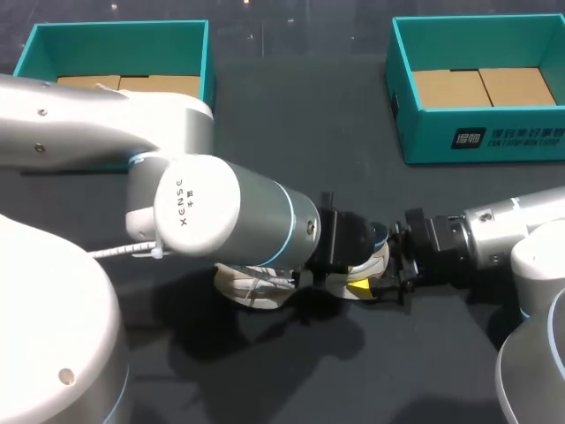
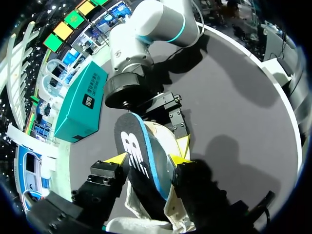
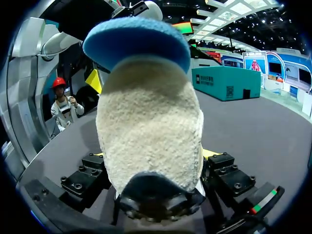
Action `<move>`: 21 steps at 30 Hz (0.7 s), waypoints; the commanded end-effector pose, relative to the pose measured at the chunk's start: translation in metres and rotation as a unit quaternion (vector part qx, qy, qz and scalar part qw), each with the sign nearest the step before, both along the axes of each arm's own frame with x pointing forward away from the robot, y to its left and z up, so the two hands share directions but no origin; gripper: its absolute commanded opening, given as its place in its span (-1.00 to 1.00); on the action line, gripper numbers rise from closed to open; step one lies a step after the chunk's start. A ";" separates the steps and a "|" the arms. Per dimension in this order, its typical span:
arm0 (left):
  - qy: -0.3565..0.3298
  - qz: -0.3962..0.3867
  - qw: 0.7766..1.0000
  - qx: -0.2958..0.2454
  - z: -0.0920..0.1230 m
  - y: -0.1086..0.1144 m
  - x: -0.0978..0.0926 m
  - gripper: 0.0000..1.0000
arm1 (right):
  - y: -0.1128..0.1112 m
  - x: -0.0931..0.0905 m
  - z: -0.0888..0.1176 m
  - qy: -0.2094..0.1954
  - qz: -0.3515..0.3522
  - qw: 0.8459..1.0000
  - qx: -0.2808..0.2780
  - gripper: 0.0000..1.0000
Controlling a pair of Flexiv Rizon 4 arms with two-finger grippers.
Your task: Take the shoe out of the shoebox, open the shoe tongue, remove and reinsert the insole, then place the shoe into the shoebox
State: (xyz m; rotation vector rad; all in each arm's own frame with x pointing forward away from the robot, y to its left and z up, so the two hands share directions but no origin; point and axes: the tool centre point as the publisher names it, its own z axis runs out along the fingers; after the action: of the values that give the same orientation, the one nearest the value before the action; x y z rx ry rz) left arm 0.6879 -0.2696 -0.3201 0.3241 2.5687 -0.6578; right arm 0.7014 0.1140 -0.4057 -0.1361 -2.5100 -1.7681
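The left pincer (image 2: 147, 158) is closed across the edges of the insole (image 2: 136, 146), probably to steer it into the shoe (image 2: 164, 137) lying on the counter (image 1: 353, 371) beneath. The insole stands steeply, rounded end up and printed face toward this pincer. The right pincer (image 1: 399, 263) waits at the shoe's far end, likely steadying it; I cannot tell its grip.

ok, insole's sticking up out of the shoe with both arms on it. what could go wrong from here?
The insole stands curved in the left end effector; it may buckle or slip rather than slide. The right end effector holds just one end of the shoe, so a pull could twist it loose. Both end effectors sit very close and could collide.
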 end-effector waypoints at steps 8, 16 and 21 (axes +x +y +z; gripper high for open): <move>-0.008 0.016 1.000 -0.005 -0.005 -0.002 0.011 -0.08 | 0.001 0.000 -0.001 0.001 0.000 1.000 -0.002 -1.00; -0.005 0.015 1.000 -0.010 -0.004 -0.002 0.018 -0.65 | 0.001 0.000 -0.001 0.001 0.000 1.000 -0.002 -1.00; 0.019 0.018 0.999 -0.022 -0.003 -0.002 0.024 -1.00 | 0.001 0.000 -0.001 0.001 0.000 1.000 -0.002 -1.00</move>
State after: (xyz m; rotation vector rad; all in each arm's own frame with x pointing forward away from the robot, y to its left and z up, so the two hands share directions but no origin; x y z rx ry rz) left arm 0.7043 -0.2730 -0.3221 0.2407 2.5697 -0.6933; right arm 0.7016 0.1138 -0.4058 -0.1368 -2.5100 -1.7679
